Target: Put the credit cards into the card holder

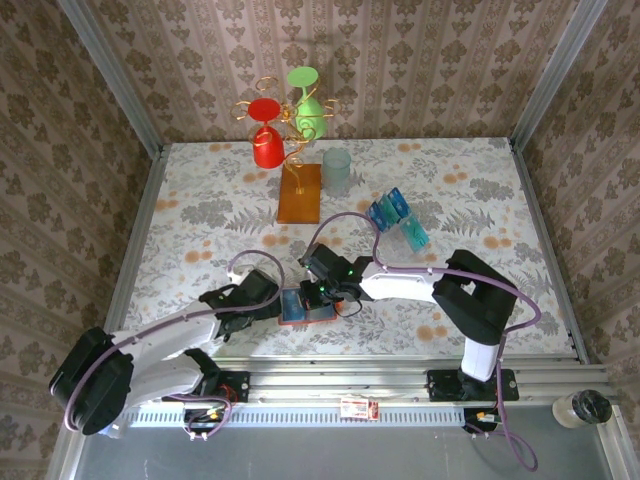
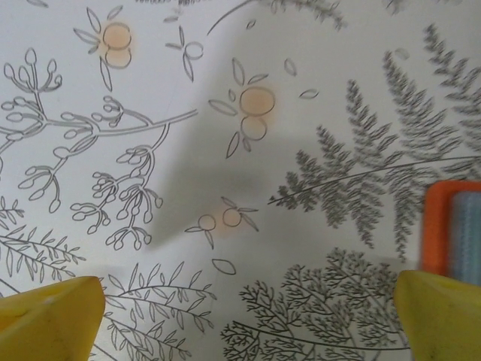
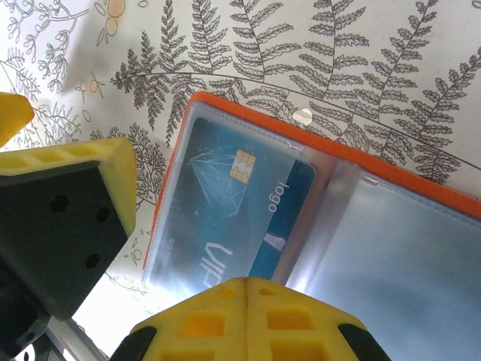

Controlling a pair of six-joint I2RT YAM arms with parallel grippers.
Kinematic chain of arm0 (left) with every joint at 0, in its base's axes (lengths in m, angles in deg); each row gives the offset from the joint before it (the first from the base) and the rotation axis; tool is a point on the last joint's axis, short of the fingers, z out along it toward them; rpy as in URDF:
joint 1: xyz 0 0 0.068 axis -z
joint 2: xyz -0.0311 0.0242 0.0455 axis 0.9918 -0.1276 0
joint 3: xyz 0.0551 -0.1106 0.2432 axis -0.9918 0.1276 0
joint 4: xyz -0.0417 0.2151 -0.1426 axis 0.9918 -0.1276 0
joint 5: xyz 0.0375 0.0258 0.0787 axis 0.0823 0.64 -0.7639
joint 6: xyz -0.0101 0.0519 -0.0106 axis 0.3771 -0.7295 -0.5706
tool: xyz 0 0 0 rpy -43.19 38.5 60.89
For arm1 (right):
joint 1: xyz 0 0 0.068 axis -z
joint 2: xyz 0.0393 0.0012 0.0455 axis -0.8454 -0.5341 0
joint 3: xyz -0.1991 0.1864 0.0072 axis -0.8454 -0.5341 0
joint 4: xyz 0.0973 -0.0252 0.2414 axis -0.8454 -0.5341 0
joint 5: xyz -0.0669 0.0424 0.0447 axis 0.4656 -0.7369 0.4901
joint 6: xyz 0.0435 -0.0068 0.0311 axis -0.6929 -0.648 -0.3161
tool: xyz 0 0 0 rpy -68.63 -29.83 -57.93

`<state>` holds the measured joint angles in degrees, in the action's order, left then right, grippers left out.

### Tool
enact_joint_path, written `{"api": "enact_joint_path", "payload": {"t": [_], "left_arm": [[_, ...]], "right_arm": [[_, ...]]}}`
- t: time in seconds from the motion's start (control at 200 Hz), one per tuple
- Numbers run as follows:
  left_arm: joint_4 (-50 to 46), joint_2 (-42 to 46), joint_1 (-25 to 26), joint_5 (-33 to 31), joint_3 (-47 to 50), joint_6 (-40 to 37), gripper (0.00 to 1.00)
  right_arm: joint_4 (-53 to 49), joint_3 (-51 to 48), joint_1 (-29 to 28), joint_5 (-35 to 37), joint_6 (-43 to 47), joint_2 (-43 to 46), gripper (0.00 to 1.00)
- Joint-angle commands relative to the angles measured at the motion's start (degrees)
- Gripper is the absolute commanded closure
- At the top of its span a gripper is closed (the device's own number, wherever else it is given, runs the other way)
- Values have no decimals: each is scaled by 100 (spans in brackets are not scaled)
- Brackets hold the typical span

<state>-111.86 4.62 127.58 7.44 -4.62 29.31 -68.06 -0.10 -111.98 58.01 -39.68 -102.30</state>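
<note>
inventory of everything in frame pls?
Oblong orange-red card holder: 1, orange-red, open, table's near centre.
Blue chip card: 1, blue, in holder's clear sleeve.
Loose credit cards: several, blue/teal, heap right of centre.
Gold wire stand: 1, gold, orange-brown base, far centre.
Red plastic goblet: 1, red, inverted on stand.
Green plastic goblet: 1, green, inverted on stand.
Translucent tumbler: 1, pale teal, beside stand base.
Small box: 1, red-white, front rail.
Dark-lidded jar: 1, clear, near right corner.
Left claw: 1, yellow, open, left of holder.
Right claw: 1, yellow, shut, over holder.
</note>
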Motion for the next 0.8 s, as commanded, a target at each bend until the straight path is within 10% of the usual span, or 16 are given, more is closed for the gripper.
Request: {"api": "enact_joint_path", "payload": {"t": [0.0, 0.795], "left_arm": [[-134, -201, -55, -45, -27, 108, 0], [328, -887, -60, 230, -106, -41, 0]], "right_arm": [[-153, 127, 21, 89, 48, -150, 98], [-135, 478, -23, -191, -4, -680, 98]]}}
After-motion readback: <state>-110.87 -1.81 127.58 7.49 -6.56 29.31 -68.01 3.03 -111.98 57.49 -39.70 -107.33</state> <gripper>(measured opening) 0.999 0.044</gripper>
